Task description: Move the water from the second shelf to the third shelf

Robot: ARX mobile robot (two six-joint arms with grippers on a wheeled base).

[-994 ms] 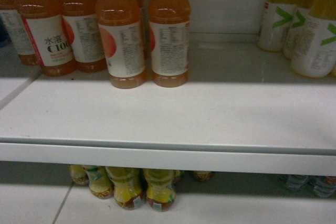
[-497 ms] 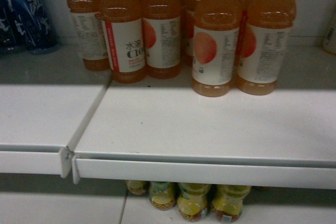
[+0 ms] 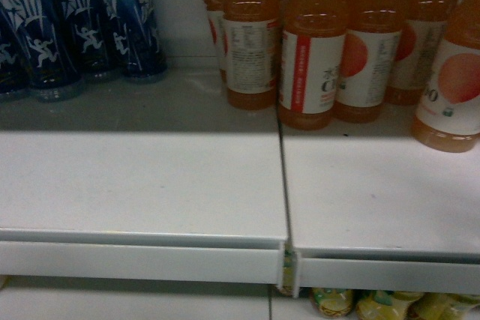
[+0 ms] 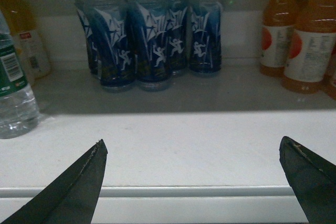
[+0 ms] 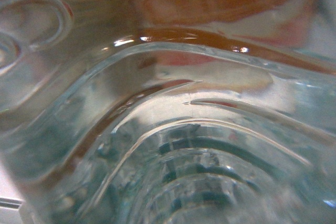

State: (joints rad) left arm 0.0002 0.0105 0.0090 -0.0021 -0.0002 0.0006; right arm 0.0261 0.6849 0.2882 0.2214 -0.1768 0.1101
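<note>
1. A clear water bottle with a green label is seen at the far left edge of the shelf in the left wrist view, standing upright and cut off by the frame.
2. A cluster of dark blue bottles with white figures is shown at the back of the shelf, left of centre.
3. The left gripper is shown with its two dark fingertips spread wide apart above the front edge of the shelf, with nothing between them.
4. Orange drink bottles with white labels are shown toward the back right of the shelf, past the seam between two shelf boards.
5. Yellow bottles are glimpsed beneath the front edge, at lower right.
6. The right wrist view is filled by ribbed clear plastic, very close and blurred; the right gripper itself is not visible, so its state cannot be told.
</note>
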